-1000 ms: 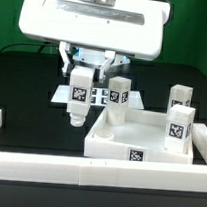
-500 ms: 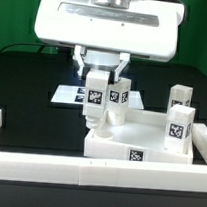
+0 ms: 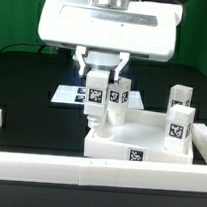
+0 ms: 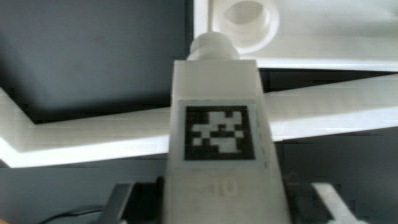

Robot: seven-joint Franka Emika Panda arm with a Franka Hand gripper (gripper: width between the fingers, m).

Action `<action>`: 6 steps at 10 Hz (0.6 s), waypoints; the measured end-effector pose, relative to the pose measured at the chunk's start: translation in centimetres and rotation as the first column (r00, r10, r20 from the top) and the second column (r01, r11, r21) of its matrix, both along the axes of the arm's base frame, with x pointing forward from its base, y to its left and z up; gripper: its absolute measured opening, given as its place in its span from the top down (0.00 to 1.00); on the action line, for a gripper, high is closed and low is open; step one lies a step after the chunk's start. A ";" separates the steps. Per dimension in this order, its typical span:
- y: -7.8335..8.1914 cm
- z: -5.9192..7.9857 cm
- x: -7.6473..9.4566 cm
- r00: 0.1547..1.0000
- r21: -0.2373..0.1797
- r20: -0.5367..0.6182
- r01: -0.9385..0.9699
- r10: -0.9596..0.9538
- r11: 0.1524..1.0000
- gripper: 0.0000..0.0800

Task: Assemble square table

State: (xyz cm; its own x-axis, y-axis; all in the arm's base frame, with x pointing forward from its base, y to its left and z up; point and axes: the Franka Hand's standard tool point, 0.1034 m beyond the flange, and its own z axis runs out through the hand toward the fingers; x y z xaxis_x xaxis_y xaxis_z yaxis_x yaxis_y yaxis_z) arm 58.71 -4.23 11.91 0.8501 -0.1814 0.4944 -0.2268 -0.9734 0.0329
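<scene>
Above the tray's (image 3: 114, 137) 9 o'clock corner: end effector (image 3: 96, 91) clamped on one leg (image 3: 95, 99), held upright, tip aimed at the corner socket (image 4: 246, 14) for insertion. Two legs standing apart toward 3 o'clock, one just behind the held leg.

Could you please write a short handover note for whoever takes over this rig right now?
Gripper: shut on a white block leg with a black-and-white tag, held upright, its tip over the near-left corner of the white square plastic tabletop with raised rim, as seen in the exterior view.
Wrist view: the leg's tip points toward a round socket in the tabletop.
Other legs: one behind the held one, two at the exterior view's right; whether any is fastened cannot be told.
Left: seat the held leg, then the rest.
</scene>
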 end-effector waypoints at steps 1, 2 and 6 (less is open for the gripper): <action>0.0 -0.2 0.0 1.000 -0.009 0.015 -0.002 0.003 1.000 0.64; 0.3 -0.4 -0.1 1.000 -0.008 0.013 -0.005 0.005 1.000 0.64; 1.9 -1.6 -0.2 0.999 -0.014 -0.003 -0.035 0.035 0.999 0.64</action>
State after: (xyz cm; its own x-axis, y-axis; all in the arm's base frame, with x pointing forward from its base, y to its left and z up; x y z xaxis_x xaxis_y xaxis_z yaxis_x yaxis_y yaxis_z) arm 58.53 -2.29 10.35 0.8573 -0.1445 0.4941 -0.1922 -0.9802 0.0469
